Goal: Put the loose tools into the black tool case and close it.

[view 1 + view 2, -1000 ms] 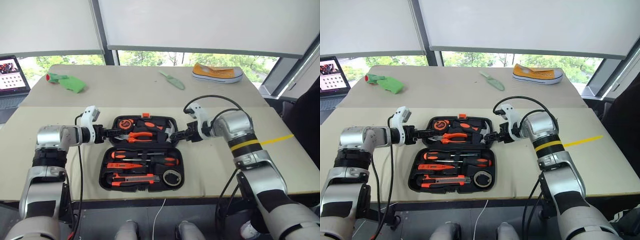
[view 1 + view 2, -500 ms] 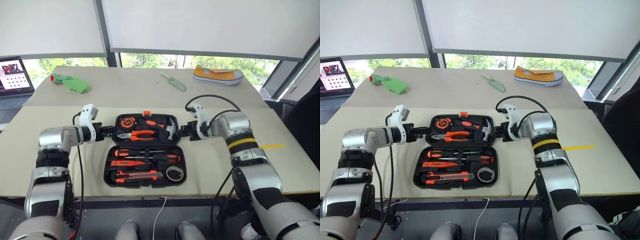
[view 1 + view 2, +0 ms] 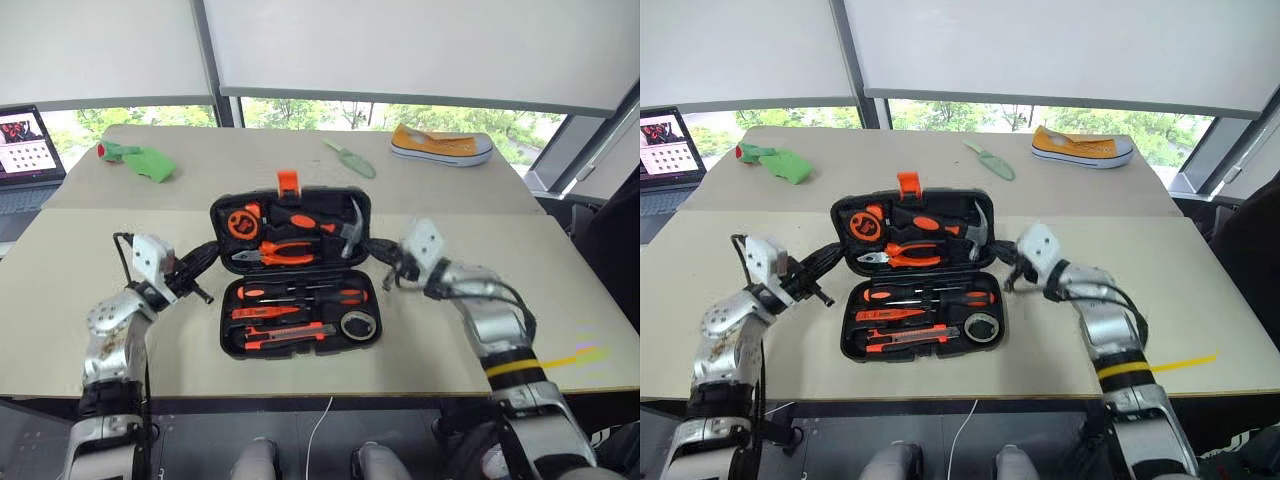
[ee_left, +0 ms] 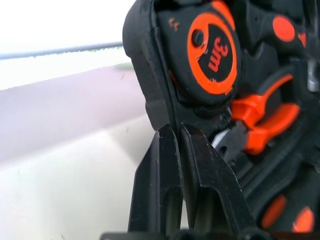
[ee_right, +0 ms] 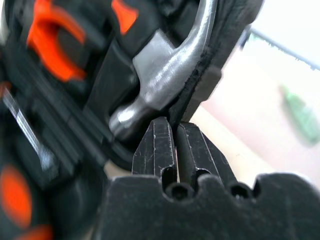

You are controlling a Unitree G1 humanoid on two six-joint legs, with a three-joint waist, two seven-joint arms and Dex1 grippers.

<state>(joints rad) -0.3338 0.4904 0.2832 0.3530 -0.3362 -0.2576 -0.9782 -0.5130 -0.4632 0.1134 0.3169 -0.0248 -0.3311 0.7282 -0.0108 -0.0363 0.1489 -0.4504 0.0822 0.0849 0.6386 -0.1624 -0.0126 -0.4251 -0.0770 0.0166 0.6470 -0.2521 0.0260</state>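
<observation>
Now the left gripper (image 4: 176,131) and right gripper (image 5: 172,130) each pinch a side edge of the raised lid (image 3: 290,222) of the black tool case (image 3: 300,318), so next they likely must swing it down together and shut the orange latch (image 3: 288,182).

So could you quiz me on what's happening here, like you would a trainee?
1. True or false: the black tool case is fully closed.
2. Which part do the left gripper and right gripper pinch? A) the lid's side edges B) the hammer C) the orange latch
3. Fill in: far across the table lies a yellow ____.

Key: 1 false; 2 A; 3 shoe.
</observation>
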